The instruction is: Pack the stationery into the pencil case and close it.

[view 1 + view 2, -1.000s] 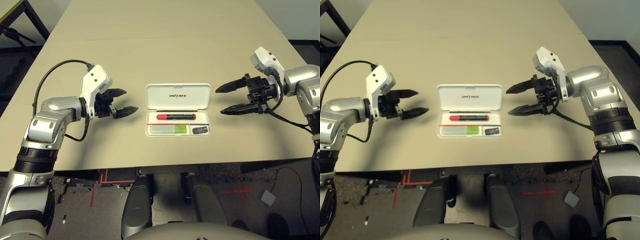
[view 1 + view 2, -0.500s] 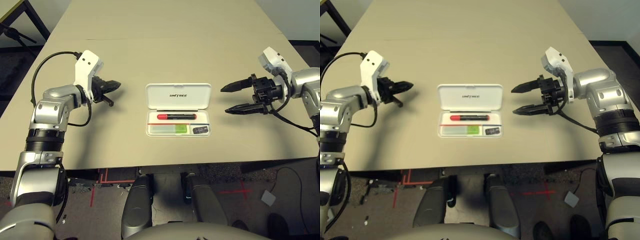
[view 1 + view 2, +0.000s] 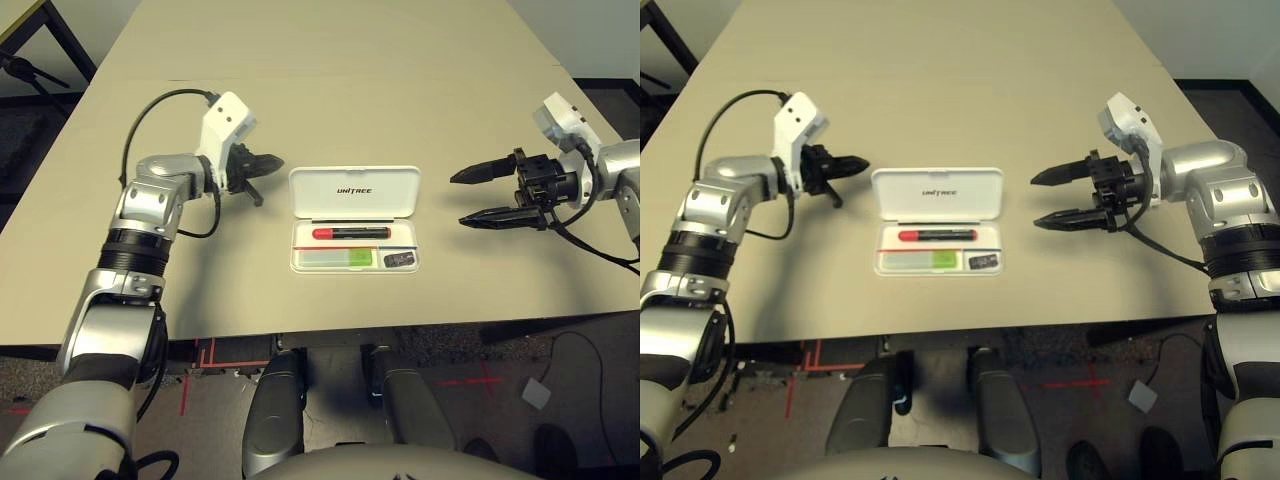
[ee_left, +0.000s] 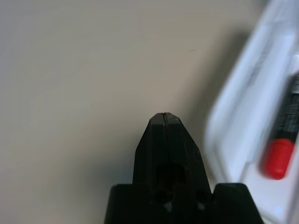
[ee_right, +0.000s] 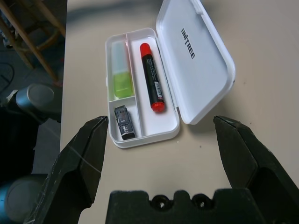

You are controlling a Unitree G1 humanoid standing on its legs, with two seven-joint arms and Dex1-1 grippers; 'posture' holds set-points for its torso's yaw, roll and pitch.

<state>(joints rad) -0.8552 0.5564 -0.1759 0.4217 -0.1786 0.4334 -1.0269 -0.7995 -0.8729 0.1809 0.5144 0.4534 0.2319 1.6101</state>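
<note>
Head stereo pair looks forward and down at the table [image 3: 330, 90]. Both share the pencil case [image 3: 355, 190] at centre. Right wrist view faces it from three o'clock; left wrist view sits close at nine.

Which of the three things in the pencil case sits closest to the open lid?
The red marker: it lies alone in the long compartment beside the lid. The green-capped stick and dark clip share the row farther from it.

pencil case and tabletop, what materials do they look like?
Pencil case: looks like hard white moulded plastic, semi-gloss; smooth rounded corners, thin rigid lid tilted open, printed logo. Table: matte beige surface, probably laminate; even colour, no visible grain, faint seam across it. Core cannot be told.
</note>
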